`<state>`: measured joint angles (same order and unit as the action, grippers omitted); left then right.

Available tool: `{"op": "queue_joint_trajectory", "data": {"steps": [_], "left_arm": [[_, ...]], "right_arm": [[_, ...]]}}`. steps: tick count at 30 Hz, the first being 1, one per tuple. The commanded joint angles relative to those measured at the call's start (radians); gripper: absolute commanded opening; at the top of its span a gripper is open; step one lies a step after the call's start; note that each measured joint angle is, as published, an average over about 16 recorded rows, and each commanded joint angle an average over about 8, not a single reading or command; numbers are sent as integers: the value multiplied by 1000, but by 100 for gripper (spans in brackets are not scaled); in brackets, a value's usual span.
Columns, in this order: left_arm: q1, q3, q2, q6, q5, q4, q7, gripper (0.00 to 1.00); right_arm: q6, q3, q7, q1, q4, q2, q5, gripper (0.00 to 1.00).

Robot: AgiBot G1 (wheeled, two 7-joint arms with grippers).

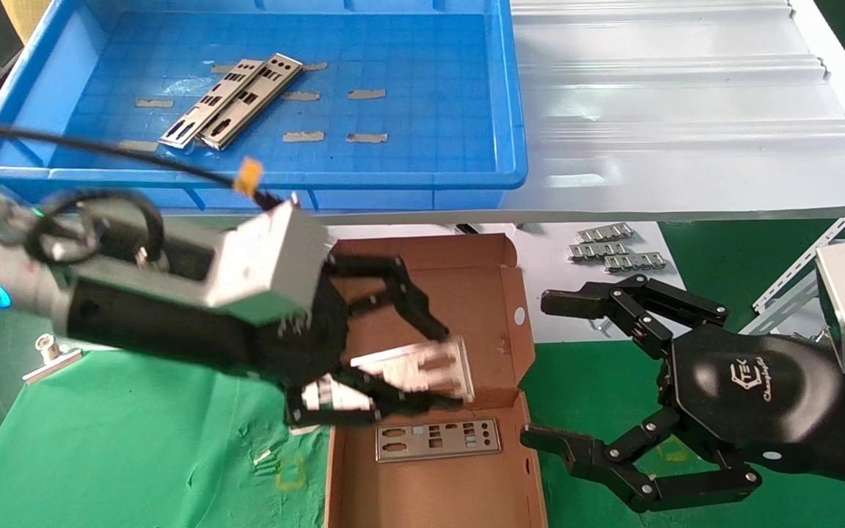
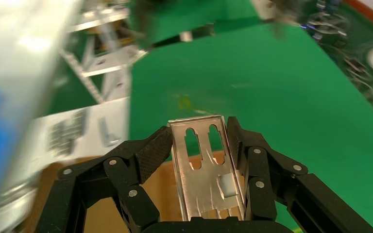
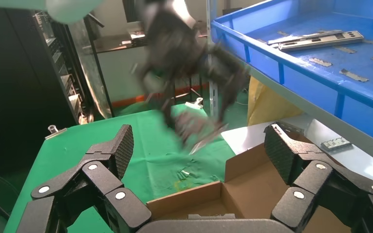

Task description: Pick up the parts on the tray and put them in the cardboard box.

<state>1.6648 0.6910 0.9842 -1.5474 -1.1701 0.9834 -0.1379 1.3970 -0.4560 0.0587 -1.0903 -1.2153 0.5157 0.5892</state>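
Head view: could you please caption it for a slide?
Left hand holds a plate over the box, one plate inside, two left in the tray.

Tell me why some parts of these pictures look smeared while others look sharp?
Head view: the left gripper and its plate smear with motion, while the tray stays crisp. Left wrist view: the background streaks. Right wrist view: the right gripper is sharp.
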Motion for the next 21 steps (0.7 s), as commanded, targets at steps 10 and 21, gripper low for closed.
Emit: {"op": "queue_joint_trajectory", "data": {"steps": [10,21], "left_arm": [[-225,79,108,174,-112,14,251,0],[-227,127,260,301,-228,-207,404,41]], "right_arm": [[0,0,0,0,0,0,0,100],[0,0,0,0,0,0,0,100]]}}
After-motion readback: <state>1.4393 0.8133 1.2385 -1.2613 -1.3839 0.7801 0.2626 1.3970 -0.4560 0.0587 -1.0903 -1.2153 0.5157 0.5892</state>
